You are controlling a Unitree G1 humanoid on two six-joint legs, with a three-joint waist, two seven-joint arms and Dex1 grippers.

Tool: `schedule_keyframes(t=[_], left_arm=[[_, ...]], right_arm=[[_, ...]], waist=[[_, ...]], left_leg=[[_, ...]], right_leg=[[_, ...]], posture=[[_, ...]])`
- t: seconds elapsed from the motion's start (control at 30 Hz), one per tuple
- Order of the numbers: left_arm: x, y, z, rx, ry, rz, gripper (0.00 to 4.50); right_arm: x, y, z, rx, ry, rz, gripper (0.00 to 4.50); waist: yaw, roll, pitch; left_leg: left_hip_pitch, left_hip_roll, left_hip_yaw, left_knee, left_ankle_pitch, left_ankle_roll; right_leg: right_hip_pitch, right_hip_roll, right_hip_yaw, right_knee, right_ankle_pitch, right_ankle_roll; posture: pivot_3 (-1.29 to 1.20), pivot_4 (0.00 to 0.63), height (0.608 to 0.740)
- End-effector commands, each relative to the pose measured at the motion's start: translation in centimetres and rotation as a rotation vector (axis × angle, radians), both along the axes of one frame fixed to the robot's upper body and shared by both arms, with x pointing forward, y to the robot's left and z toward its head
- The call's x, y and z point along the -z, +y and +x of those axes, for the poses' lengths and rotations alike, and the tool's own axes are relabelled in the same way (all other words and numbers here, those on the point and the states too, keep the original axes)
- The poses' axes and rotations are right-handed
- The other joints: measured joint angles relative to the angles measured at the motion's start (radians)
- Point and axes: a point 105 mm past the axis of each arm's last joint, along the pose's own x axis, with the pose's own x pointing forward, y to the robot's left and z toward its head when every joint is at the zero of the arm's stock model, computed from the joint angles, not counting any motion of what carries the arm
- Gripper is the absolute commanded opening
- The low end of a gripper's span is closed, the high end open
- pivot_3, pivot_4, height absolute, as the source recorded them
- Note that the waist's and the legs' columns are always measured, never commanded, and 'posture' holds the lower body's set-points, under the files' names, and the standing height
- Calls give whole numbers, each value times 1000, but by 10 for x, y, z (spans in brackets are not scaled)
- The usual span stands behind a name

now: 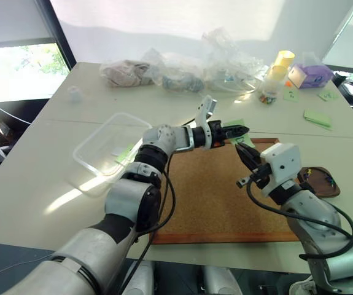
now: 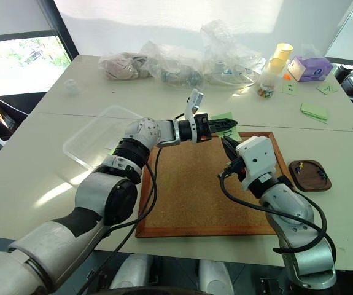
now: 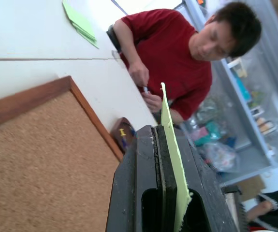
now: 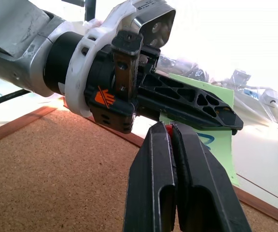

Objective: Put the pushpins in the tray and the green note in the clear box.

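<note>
Two jobs are being handled at once. Note (image 3: 170, 145) is being pinched between the pressed-together fingers of the left gripper (image 1: 240, 129), over the far edge of the board (image 1: 213, 203), with the box (image 1: 99, 157) well apart behind its wrist. A red pin (image 4: 168, 129) is being clamped between the shut fingers of the right gripper (image 2: 228, 146), just below the left fingertips. Several pins (image 2: 299, 166) are already lying in the tray (image 2: 311, 181). Left, by judgement: note to box, red pin to tray.
</note>
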Motion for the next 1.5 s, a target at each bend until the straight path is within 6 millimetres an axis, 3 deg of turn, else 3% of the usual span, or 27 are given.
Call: schedule_keyframes(t=[0.03, 0.3, 0.4, 0.53, 0.67, 0.9, 1.37, 1.4, 1.5], left_arm=[[-3, 4, 9, -54, -128, 44, 46], [0, 4, 11, -61, -143, 46, 46], [-7, 3, 8, -42, -138, 15, 46], [-22, 1, -6, 52, -116, -74, 46], [-13, 3, -16, 83, -57, -56, 46], [-1, 2, -26, 94, -33, -12, 46], [2, 0, -38, 86, -26, -35, 46], [2, 0, -38, 85, -26, -34, 0], [2, 2, -38, 83, -29, -34, 0]], right_arm=[[-15, 0, -5, 18, -76, 36, 0], [-31, -14, -10, 119, -138, 188, 0], [-33, -47, -13, 273, -142, 301, 0], [-3, -117, -18, 609, -14, 383, 0], [26, -151, -15, 756, 120, 401, 0], [52, -181, -4, 854, 238, 430, 0], [71, -194, 13, 917, 288, 461, 0], [72, -195, 13, 918, 289, 462, 610], [73, -195, 14, 921, 290, 464, 1872]], waist=[[0, 0, 0], [0, 0, 0], [2, 0, 0], [2, 0, 0], [-5, 1, -1], [-4, 3, -1], [-2, 3, -1], [-2, 3, -1], [-2, 3, -1]], left_leg=[[0, 0, 0, 0, 0, 0], [0, 0, 0, 0, 0, 0], [0, 0, 0, 0, 0, 0], [-1, 1, 0, 0, 0, 0], [0, 2, 0, 0, 0, 0], [1, 2, 1, 0, 0, 0], [0, 2, 1, -1, 0, 0], [0, 2, 1, -1, 0, 0], [1, 2, 1, -1, 0, 0]], right_leg=[[0, 0, 0, 0, 0, 0], [0, 0, 0, 0, 0, 0], [0, 0, 0, 0, 0, 0], [0, -1, 0, 0, 0, 0], [0, -1, 0, 0, 0, 0], [0, 0, 1, 1, 0, 0], [0, 0, 1, 1, 0, 0], [0, 0, 1, 1, 0, 0], [0, 0, 1, 1, 0, 0]], posture=[[0, 150, 740], [0, 150, 740], [0, 150, 740], [0, 150, 740], [0, 150, 740], [0, 150, 740], [0, 150, 740], [0, 150, 740], [0, 150, 740]])
